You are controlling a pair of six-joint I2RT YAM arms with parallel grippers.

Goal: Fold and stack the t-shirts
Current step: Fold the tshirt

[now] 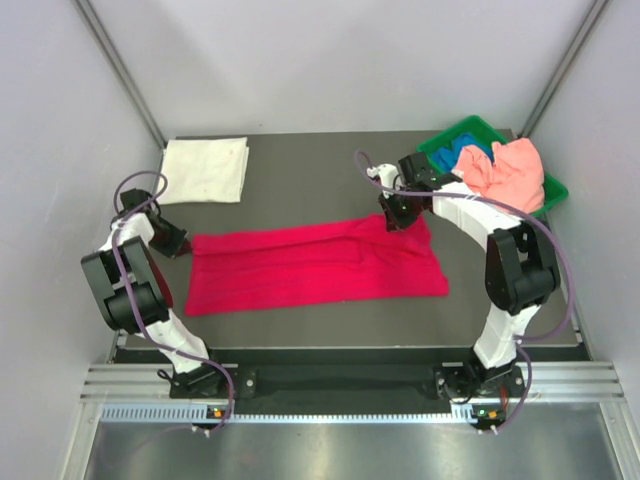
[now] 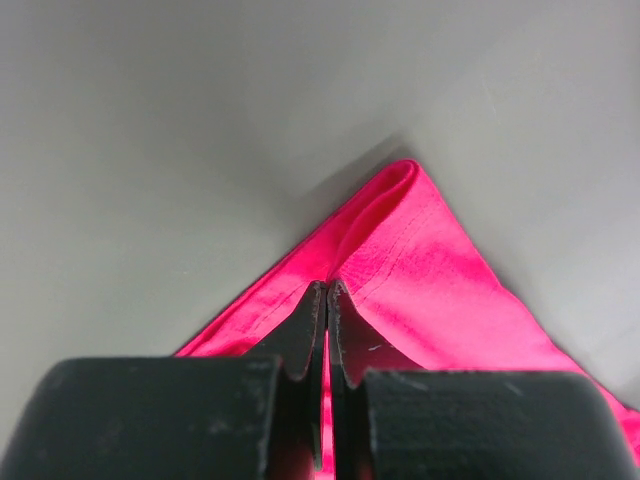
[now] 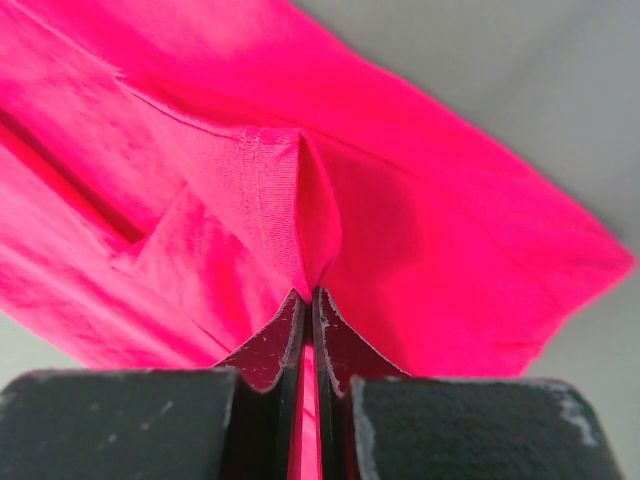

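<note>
The crimson-red t-shirt [image 1: 315, 265] lies as a long folded band across the middle of the table. My left gripper [image 1: 179, 245] is shut on its far left corner [image 2: 400, 215], with red cloth pinched between the jaws. My right gripper [image 1: 397, 220] is shut on its far right edge, a fold of red cloth [image 3: 300, 200] drawn into the jaws. The white t-shirt [image 1: 205, 169] lies folded square at the back left. The salmon-pink t-shirt [image 1: 505, 170] and the blue t-shirt [image 1: 469, 152] lie bunched in the green bin [image 1: 555, 190].
The green bin stands at the back right corner, right beside my right arm. Grey walls close in the table on the left, back and right. Grey table surface [image 1: 320, 185] shows between the white shirt and the bin.
</note>
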